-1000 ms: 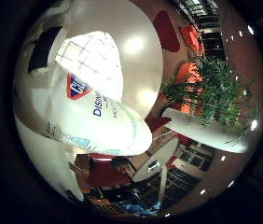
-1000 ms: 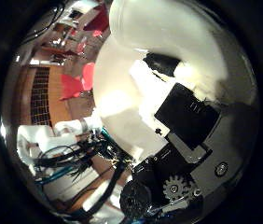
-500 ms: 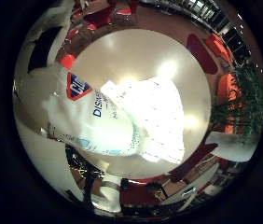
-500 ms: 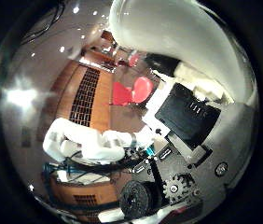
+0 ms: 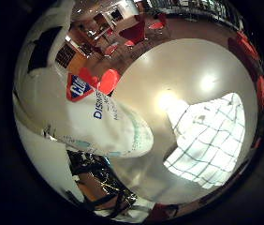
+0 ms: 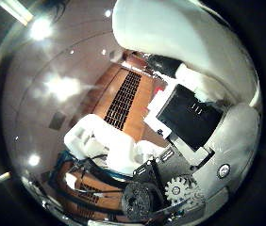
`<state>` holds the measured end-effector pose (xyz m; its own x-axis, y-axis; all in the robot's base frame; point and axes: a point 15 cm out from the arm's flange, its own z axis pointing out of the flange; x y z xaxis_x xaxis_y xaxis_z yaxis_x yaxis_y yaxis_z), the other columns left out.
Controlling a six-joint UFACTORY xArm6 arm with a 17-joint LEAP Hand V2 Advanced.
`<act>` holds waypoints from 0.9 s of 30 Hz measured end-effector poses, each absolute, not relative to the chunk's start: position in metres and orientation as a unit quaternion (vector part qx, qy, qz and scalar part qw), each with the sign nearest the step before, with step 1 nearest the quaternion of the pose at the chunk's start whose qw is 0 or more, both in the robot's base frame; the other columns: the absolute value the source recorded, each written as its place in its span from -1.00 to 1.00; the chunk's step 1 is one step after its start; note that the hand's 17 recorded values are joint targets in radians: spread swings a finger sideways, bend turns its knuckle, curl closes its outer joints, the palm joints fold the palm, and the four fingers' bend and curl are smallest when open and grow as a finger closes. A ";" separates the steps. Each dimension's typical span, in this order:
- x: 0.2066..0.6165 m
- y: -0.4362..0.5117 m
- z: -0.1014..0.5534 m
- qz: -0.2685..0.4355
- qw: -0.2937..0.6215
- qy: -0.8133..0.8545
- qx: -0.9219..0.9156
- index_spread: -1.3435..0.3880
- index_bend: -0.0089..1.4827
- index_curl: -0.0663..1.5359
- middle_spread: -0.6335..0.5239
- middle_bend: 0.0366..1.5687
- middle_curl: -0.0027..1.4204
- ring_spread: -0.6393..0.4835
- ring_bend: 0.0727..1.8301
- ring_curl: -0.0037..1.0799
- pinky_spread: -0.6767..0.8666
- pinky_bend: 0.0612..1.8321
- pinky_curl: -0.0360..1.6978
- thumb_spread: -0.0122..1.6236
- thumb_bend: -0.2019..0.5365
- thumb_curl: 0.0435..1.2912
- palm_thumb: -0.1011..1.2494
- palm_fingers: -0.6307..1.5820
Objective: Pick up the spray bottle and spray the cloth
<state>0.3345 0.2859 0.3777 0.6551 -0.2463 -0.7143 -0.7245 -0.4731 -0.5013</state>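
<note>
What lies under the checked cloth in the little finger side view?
The checked cloth lies flat on a round white table. Only bare tabletop shows around it; anything beneath is covered. The spray bottle is held off to one side.

R hand point(image 6: 189, 141) sits close vs the spray bottle point(image 5: 94, 117) — fingers point(image 6: 194, 113) curled round its white body, gripping it clear of the table. Black/white finger parts and a geared joint crowd the thumb-side view; arm segments show behind — white, bent.

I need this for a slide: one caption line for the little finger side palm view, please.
White spray bottle held close against the palm, above a round table where the checked white cloth lies.
</note>
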 end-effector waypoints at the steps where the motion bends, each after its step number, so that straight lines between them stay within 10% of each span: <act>1: 0.332 0.285 0.374 0.288 0.420 0.296 -0.808 0.32 0.60 -0.01 -0.07 0.76 -0.08 -0.14 0.62 0.11 -0.38 0.09 0.59 0.12 -0.50 0.24 0.65 0.64; 27: 0.320 0.250 0.294 0.301 0.455 0.293 -0.785 0.34 0.59 0.00 -0.07 0.75 -0.08 -0.14 0.61 0.11 -0.38 0.08 0.59 0.10 -0.51 0.25 0.57 0.64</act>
<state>0.3195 0.2504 0.2941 0.6473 -0.1849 -0.7394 -0.7337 -0.4140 -0.5388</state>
